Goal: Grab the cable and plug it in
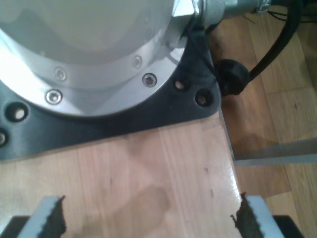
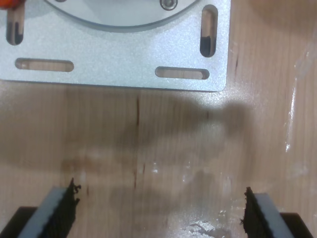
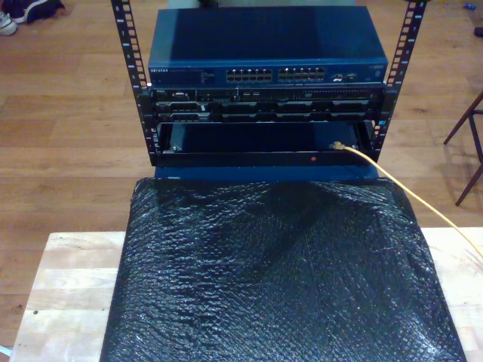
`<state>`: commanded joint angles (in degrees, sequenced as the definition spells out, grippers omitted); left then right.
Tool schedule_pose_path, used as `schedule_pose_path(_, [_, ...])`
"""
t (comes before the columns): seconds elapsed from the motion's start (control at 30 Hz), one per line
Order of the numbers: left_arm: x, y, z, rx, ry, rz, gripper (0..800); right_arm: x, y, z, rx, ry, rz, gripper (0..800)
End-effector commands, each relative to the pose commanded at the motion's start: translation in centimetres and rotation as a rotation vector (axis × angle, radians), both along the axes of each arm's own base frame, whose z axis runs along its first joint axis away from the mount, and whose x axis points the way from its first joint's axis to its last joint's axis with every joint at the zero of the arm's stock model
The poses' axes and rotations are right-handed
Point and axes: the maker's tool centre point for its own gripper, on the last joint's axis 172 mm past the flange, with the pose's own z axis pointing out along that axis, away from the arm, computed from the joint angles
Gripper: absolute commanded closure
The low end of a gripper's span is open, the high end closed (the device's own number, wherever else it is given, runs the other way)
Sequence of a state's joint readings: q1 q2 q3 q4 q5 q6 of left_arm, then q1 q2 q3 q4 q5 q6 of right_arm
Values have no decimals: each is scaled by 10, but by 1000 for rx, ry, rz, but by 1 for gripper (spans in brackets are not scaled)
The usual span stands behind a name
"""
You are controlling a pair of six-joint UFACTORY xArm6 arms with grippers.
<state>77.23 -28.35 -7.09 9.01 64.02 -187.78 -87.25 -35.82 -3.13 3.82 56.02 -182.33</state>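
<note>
The cable [image 3: 408, 191] is a thin orange-yellow line in the exterior view. It runs from that view's right edge up to the rack, and its plug tip [image 3: 336, 145] lies at the rim of the open lower bay. My first gripper [image 1: 150, 210] is open over bare wood, facing an arm's round silver base [image 1: 84, 54] on a black plate. My second gripper [image 2: 159, 196] is also open over bare wood, facing a slotted aluminium plate [image 2: 114, 64]. Neither gripper has anything between its fingers.
A blue network switch [image 3: 264, 45] with a row of ports [image 3: 275, 75] tops the black rack [image 3: 128, 83]. A black textured sheet [image 3: 279, 279] covers the wooden table [image 3: 68, 286]. A thick black cable with a knob [image 1: 233, 77] hangs beside the arm base. A small orange patch [image 2: 7, 4] shows by the aluminium plate.
</note>
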Motion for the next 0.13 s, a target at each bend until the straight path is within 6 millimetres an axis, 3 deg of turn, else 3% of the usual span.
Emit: schedule_pose_path(0.13, [0, 0, 0, 0, 0, 0, 0, 0, 0, 0, 0, 0, 0, 1])
